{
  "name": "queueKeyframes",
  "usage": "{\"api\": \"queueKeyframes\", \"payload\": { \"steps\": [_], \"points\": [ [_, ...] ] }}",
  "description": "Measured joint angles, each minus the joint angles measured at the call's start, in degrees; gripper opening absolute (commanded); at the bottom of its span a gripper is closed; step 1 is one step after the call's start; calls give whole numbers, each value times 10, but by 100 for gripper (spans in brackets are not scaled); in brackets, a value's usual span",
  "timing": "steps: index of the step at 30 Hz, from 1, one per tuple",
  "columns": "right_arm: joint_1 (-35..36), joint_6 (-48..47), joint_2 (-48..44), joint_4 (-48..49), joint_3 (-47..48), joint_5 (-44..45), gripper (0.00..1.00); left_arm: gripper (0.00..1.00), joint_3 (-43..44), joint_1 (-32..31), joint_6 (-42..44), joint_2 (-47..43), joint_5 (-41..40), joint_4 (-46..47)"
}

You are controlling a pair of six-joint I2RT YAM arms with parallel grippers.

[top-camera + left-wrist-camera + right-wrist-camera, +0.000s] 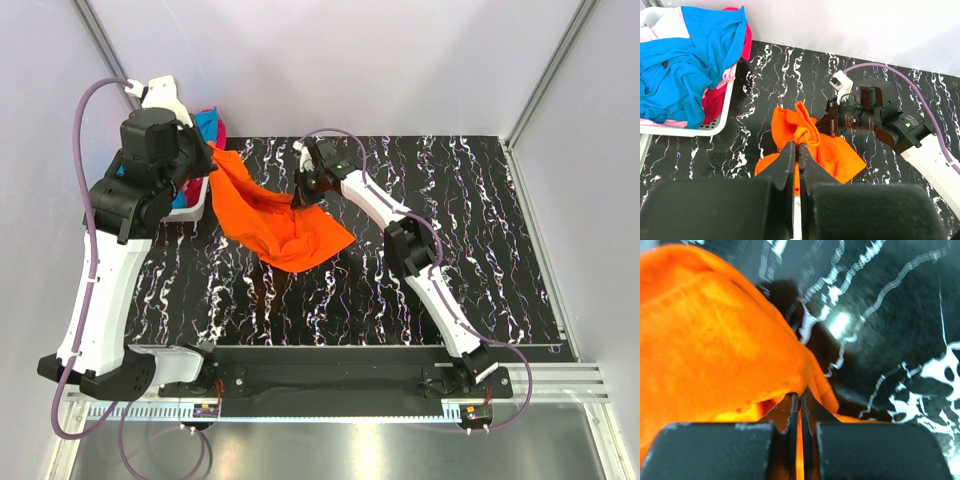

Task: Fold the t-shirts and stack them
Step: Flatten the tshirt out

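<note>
A vivid orange t-shirt (285, 220) hangs stretched over the black marbled table, its lower part resting on the top. My left gripper (213, 150) is shut on the shirt's upper left corner, raised near the basket; its wrist view shows the orange cloth (812, 140) bunched at the gripper's (800, 147) tips. My right gripper (303, 198) is shut on the shirt's right edge, and orange cloth (715, 340) fills the left of its wrist view, pinched at that gripper's (800, 396) tips. More t-shirts, teal-blue (690, 60), pink and red (715, 102), lie heaped in the basket.
The white slatted basket (720, 117) stands at the table's back left corner (192, 210). Black marbled table top (450, 220) spreads right and toward the front. White walls close in behind and at both sides.
</note>
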Motion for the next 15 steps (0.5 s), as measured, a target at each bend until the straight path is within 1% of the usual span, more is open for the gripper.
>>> {"api": "queueKeyframes", "payload": {
  "steps": [4,7,12,15],
  "points": [
    [0,-9,-23,-5,-43,28,0,0,-7,0,0,0,-4,-1],
    [0,-24,-60,-24,-67,68,0,0,-8,0,1,0,-13,-3],
    [0,-55,-161,-55,-85,166,0,0,-5,0,5,-3,-47,-8],
    [0,-72,-236,-66,-85,235,0,0,17,0,12,1,-69,-20]
  ]
}}
